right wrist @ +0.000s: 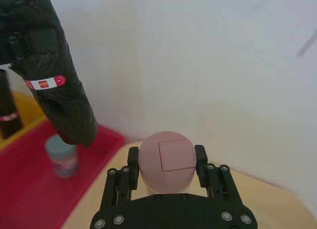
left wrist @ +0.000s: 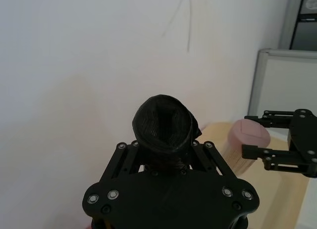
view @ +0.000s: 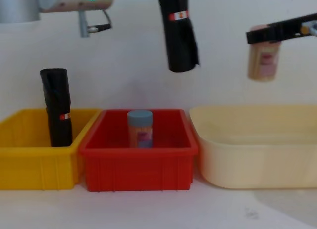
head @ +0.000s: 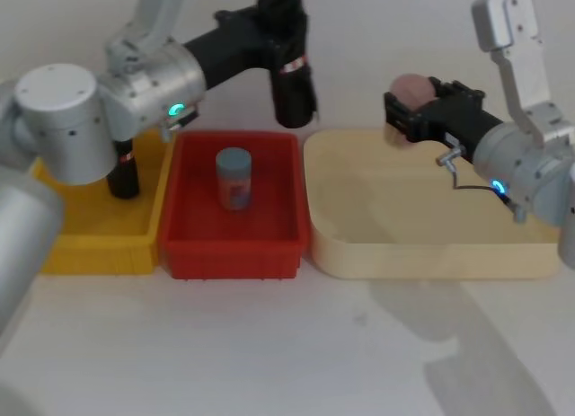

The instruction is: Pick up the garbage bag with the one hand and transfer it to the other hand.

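Two grippers aloft, each clamped on something.

Left gripper (head: 286,25), on the green-lit arm: jaws closed around the top end of the garbage bag (head: 296,92), a black roll with a red-and-white label band. Hangs roughly upright with its lower end free, high over the back right corner of the red bin (head: 229,254). Touches nothing below.

Right gripper (head: 409,110), on the blue-lit arm: jaws pinched on either side of the pink-capped bottle (head: 411,86), just under the cap. Holds it upright, high above the back left part of the cream tub (head: 431,250). Well apart from the left gripper, with open space between roll and bottle.

Two black rolls in all:
- the garbage bag in the air
- the second roll (head: 123,169), standing on end in the yellow bin (head: 94,245) near its back right corner, with the same kind of label band

Two bottles in all:
- the pink-capped bottle in the right gripper
- the blue-capped bottle (head: 234,178), standing upright and alone near the middle of the red bin

Three containers in a row on the white bench (head: 269,344): yellow bin on the robot's left, red bin in the middle, cream tub on the right, each just beside the next. Nothing resting inside the cream tub.
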Motion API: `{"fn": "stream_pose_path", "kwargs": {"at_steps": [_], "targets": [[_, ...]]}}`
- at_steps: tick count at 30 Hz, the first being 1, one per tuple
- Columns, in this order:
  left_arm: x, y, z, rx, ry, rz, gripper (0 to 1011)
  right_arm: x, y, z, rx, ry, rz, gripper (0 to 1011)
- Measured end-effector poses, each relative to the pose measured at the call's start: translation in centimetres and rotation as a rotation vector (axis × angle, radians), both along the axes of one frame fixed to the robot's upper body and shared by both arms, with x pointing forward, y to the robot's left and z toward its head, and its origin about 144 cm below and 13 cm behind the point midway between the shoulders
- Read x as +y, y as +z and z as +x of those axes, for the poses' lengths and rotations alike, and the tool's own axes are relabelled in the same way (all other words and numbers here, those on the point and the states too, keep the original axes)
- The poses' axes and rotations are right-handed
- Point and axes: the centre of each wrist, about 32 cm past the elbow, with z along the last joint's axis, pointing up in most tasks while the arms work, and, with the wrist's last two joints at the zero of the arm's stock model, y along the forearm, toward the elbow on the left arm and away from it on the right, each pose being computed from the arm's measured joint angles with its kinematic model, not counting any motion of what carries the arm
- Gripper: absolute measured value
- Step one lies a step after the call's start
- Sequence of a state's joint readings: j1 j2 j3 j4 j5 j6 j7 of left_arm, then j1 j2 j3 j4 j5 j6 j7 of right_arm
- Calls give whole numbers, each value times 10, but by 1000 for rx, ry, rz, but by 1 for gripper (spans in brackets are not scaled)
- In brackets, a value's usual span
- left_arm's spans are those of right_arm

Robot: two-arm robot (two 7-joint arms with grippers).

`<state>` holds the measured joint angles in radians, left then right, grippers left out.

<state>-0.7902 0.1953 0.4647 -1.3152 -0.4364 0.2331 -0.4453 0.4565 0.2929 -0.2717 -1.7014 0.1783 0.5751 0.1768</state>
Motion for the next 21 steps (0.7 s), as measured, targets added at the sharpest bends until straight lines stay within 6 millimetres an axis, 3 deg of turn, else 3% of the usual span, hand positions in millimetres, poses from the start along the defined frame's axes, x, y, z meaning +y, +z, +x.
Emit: {"fn": "stream_pose_path", "kwargs": {"at_steps": [3, 13, 21], "targets": [[-11, -1, 6, 7, -21, 5, 345, -7, -2, 1, 7, -32, -6, 690], [-35, -1, 17, 18, -67, 18, 345, -21, -6, 3, 23, -93, -18, 973], [-45, -1, 21, 23, -86, 25, 345, -25, -6, 2, 25, -98, -19, 1000]]}}
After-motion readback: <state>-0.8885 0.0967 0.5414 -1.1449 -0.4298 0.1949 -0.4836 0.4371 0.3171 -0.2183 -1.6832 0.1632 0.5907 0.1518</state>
